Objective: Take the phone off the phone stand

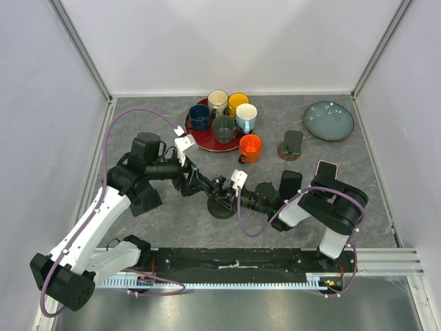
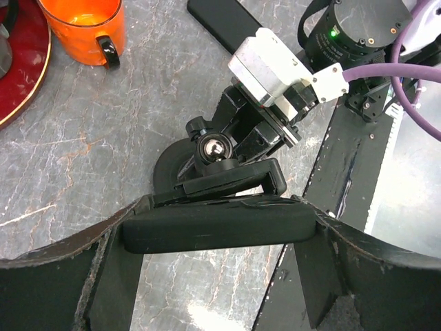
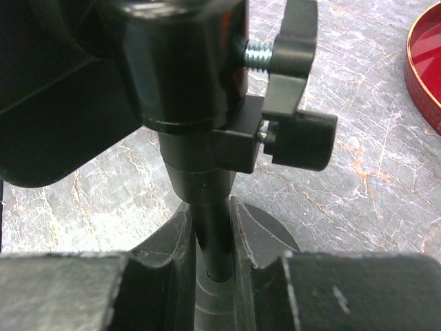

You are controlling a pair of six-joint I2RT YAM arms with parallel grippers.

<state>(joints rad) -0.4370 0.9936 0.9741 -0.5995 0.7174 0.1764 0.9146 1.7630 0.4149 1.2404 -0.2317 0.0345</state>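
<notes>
Grey marbled tabletop [image 1: 182,231] carries the phone stand [image 1: 222,209] at its centre, between the two arms. The left gripper [image 2: 220,241] is clamped across the black phone [image 2: 172,233], which lies edge-on against the stand's cradle [image 2: 238,176]. The right gripper [image 3: 212,258] pinches the stand's pole [image 3: 207,207] just above the base.

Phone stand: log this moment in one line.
left hand: shut on phone | right hand: shut on phone stand post | status: phone not yet removed

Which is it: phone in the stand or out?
In: the phone sits against the stand's cradle, left pincer shut on its ends.
</notes>
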